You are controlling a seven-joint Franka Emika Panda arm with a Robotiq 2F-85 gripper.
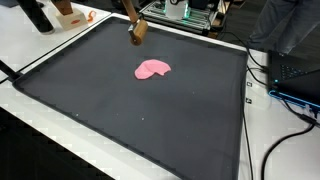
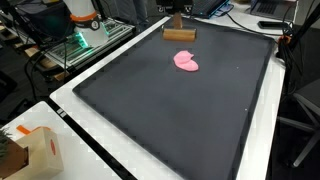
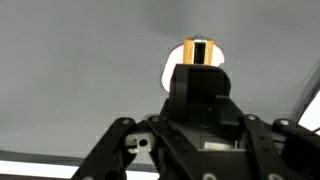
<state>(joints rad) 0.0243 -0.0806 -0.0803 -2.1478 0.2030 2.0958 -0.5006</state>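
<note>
One big white bench (image 1: 40, 125) carries the work here, and most of its top is covered by a dark mat (image 1: 150, 110) with a raised edge. Next down in size is a cardboard box (image 2: 38, 152) just past the bench corner, off the mat. It's the only container I can make out, and I can't see what's in it from this angle. Nothing on the mat sits in a container.

Then there's a flat pink blob (image 1: 152, 69) lying out in the open middle of the mat, with nothing touching it. Well apart from it, near the mat's far edge, is a small wooden roller (image 1: 139, 32), with something thin and upright rising from it in both exterior views.

The hand (image 3: 196, 117) shows mostly in the wrist view, pointing down over the mat with something tan right at its tip, probably that roller. The fingers are pinching it.

My read is that the work in hand is with the roller, most likely to flatten the blob.
</note>
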